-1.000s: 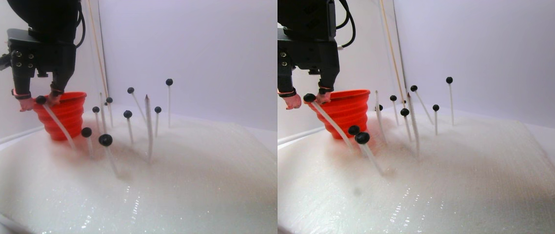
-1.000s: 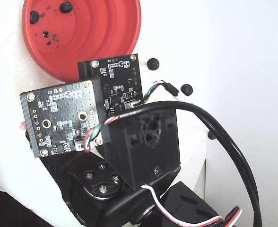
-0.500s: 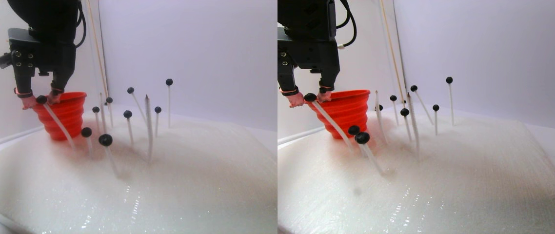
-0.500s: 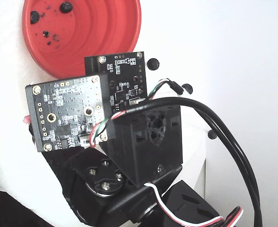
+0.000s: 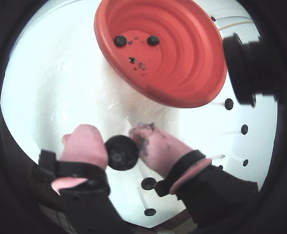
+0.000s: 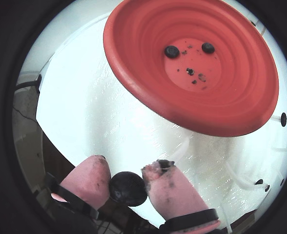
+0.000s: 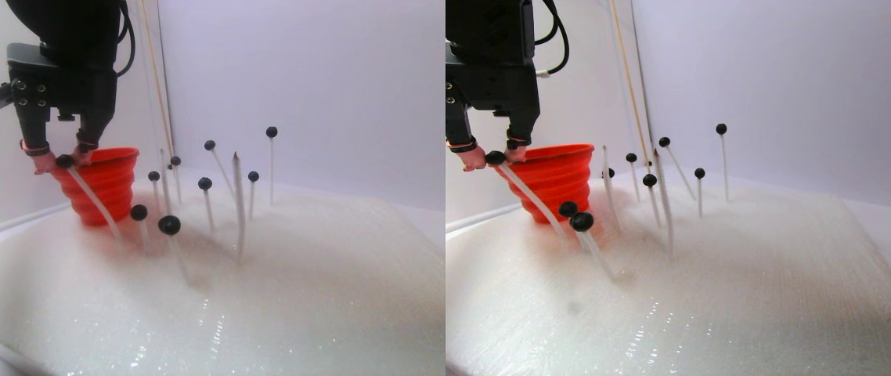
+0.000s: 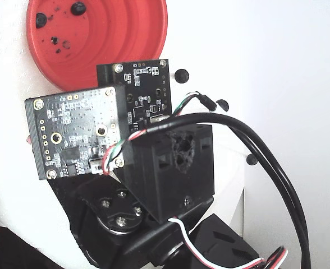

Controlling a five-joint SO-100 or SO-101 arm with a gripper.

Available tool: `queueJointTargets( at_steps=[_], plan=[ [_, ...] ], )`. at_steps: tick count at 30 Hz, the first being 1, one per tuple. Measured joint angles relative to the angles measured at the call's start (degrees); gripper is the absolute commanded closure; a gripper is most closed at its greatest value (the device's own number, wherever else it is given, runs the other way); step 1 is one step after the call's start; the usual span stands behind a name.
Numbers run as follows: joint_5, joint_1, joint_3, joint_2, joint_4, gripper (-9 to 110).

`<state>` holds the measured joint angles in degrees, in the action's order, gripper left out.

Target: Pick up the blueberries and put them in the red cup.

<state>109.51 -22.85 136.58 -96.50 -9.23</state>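
A: Foam sheet (image 7: 273, 298) first, white and glittery, covering the desk, with thin white stalks (image 7: 238, 205) poked into it. Next down in size, the red cup (image 7: 105, 188) stands at the far left of the stereo pair view, right under the arm.

B: And the gripper (image 5: 122, 151)?

A: Pink-tipped fingers (image 5: 85, 146) pinched on one of the blueberries (image 6: 128, 188). Both wrist views show the dark ball squeezed between the two pads, just outside the cup's near rim and a little above it. In the stereo pair view that berry (image 7: 64, 161) looks to be on the top of a slanted stalk, so I judge it isn't pulled free yet.

B: Where are the rest?

A: Two lie on the speckled base of the cup (image 6: 172, 51). The others sit on stalk tips to the right of the cup (image 7: 170, 225), some near, some well apart.

B: How would the held one behave?

A: My guess: very light, round and smooth, so it could roll or squirt out of a pinch that is off-centre. If it is soft it would squash under a hard squeeze; the stained pads hint at that. Taking it across its widest part, as now, seems right, then a straight pull along the stalk rather than sideways, since the stalk bends easily and could flick the berry away
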Motion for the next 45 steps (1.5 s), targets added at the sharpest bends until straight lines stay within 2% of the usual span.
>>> queueJointTargets(
  at_steps=[45],
  plan=[
    [-2.29, -0.09, -2.20, -4.22, 2.99, 91]
  ],
)
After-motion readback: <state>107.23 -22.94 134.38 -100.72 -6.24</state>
